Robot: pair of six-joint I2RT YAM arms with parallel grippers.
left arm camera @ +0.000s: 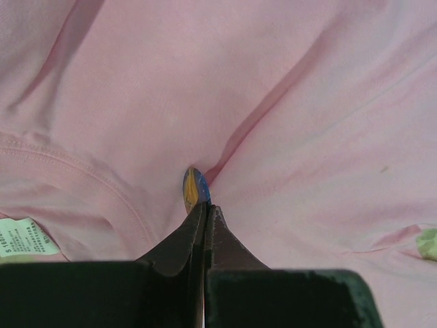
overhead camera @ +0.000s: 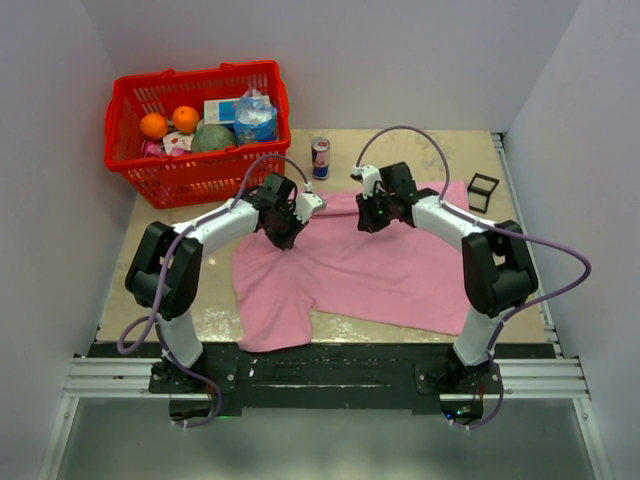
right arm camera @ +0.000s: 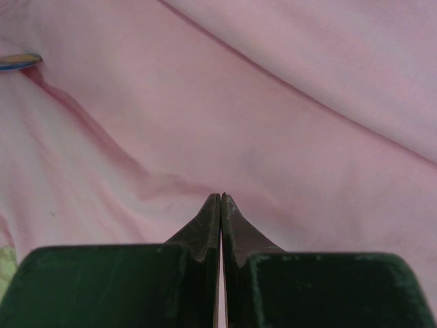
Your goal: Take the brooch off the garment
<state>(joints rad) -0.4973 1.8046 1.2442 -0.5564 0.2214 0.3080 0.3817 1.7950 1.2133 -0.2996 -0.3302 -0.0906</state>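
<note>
The garment [overhead camera: 370, 270], a wrinkly pink shirt, lies spread over the middle of the table and fills both wrist views [left arm camera: 307, 102] [right arm camera: 287, 102]. The brooch [left arm camera: 196, 188] is a small round disc seen edge-on, showing blue and yellow. My left gripper [left arm camera: 207, 207] is shut with its tips pinching the brooch's lower edge, and cloth folds radiate from it. The brooch also shows at the far left of the right wrist view [right arm camera: 19, 62]. My right gripper [right arm camera: 220, 197] is shut on nothing above the garment. In the top view the left gripper is at the shirt's upper part, the right one hovers above the shirt, and the brooch is hidden.
A red basket [overhead camera: 130, 160] with fruit and packages stands at the back left. A drink can [overhead camera: 321, 158] stands behind the shirt. A small black open-frame cube [overhead camera: 482, 192] sits at the right. A white label [left arm camera: 24, 239] shows on the shirt.
</note>
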